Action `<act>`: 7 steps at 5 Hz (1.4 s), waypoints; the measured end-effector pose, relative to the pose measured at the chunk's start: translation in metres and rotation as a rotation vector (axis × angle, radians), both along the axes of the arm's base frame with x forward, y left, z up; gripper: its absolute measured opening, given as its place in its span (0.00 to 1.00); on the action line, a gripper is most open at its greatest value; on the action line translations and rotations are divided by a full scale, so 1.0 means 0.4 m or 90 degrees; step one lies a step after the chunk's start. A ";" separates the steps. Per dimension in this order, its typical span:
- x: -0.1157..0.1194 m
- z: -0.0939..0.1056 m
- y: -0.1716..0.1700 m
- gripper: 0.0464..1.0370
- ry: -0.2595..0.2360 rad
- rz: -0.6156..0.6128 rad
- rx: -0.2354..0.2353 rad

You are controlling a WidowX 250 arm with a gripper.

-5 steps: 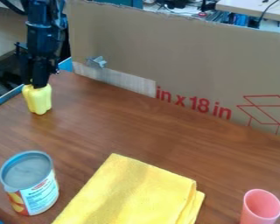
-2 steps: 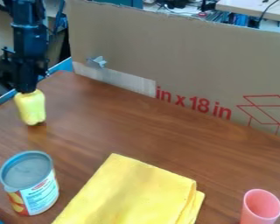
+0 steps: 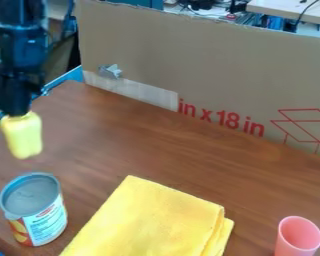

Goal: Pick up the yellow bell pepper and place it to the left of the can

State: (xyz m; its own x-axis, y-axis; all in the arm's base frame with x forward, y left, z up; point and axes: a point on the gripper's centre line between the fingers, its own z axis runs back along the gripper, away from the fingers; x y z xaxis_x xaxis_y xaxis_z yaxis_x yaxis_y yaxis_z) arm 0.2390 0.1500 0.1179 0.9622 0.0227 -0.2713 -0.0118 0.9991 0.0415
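Knock and slip judged the main risks

At the near left, the blue-rimmed, cylindrical metal can with a printed paper label (image 3: 44, 220) could be tipped or pushed if the load were carried low over it, since little room is left between them in the view. The folded yellow cloth (image 3: 156, 215) beside it could be snagged and dragged by a low pass. The pink, open-topped, tapered cup (image 3: 297, 241), at the near right, is less exposed, being well apart from the load.

Farther back, at the left, the smooth, lobed yellow object, pepper-like in shape (image 3: 22, 137), is held by its top in the closed black two-finger gripper (image 3: 17, 114) and hung at a slight tilt, apparently above the brown wood-grain table (image 3: 142, 145). Because only the top is gripped, it could be twisted or lost, and near the table's left side it could be dropped over the edge.

Counted from near to far: one can, one cloth, one cup, one lobed object, one gripper, one table and, behind them, one upright brown cardboard panel with red print (image 3: 209, 60).
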 end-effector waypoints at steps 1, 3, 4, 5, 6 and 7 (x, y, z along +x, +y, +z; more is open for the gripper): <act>-0.066 -0.021 0.016 0.06 0.033 0.043 0.017; -0.088 -0.044 0.064 0.06 0.056 0.090 0.044; -0.081 -0.052 0.075 0.06 0.036 0.097 0.059; -0.097 -0.081 0.062 0.06 0.043 0.099 0.048; -0.100 -0.094 0.058 0.06 0.045 0.100 0.045; -0.103 -0.097 0.057 0.09 0.046 0.107 0.048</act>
State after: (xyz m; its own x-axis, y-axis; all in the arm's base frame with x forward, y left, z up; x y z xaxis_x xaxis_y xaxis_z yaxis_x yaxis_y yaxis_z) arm 0.1977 0.1728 0.0789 0.9211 0.2047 -0.3313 -0.1732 0.9773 0.1223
